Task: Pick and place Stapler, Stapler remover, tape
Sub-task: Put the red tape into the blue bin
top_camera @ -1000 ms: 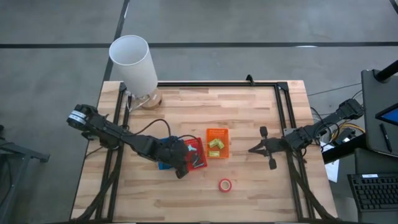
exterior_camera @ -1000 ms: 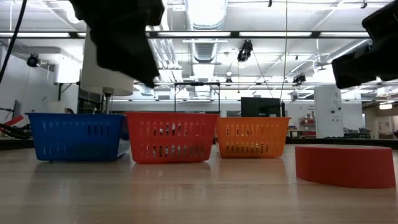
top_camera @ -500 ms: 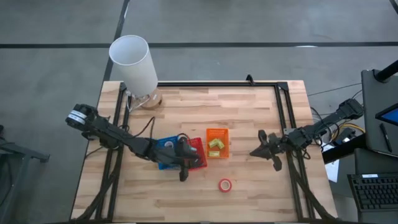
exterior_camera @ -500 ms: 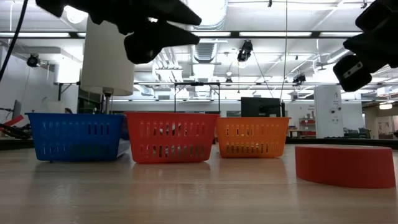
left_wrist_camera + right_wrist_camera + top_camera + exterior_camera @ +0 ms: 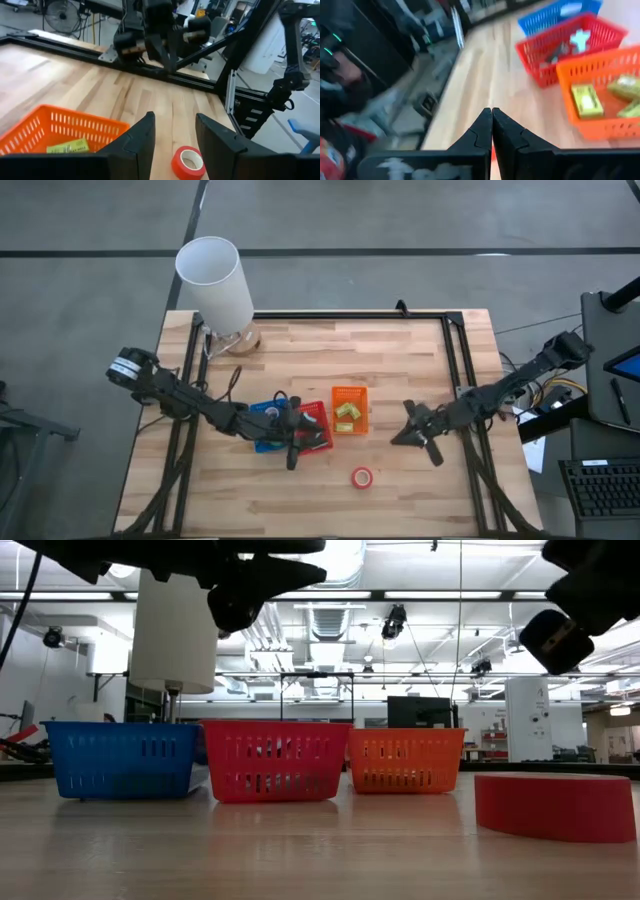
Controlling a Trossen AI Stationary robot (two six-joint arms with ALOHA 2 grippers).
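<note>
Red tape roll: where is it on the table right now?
In the high view, the red ring-shaped tape roll lies flat on the wooden table near its front edge, apart from and just in front of the orange plastic basket.

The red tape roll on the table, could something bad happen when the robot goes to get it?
Maybe. The red tape roll lies flat, so fingers might slip off it. The left gripper, open above the red basket, could bump its rim. The right gripper is shut and must open first.

table (image 5: 330,350): pale wood planks, smooth | baskets (image 5: 270,758): slotted plastic | tape (image 5: 187,162): glossy red roll
</note>
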